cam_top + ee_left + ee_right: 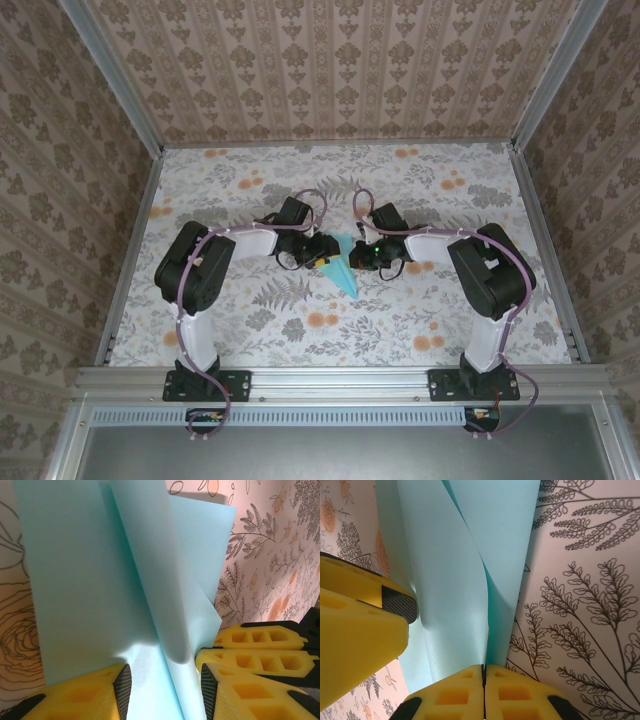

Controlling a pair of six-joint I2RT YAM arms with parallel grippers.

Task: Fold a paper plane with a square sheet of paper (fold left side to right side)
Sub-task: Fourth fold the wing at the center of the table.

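While the right pincer (484, 671) pinches the matte, creased cyan paper plane (445, 580), the left pincer (164, 682) straddles it half-open.

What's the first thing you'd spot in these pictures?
The bright blue paper, folded to a point, sits in the middle of the flowery table. Up close, the yellow right claw pinches it tight, while the left claw stands open with the paper rising between its sides.

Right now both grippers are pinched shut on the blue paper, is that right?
No. The right gripper is pinched shut on the blue paper, but the left gripper is open: the left wrist view shows its fingers apart, the paper passing between them.
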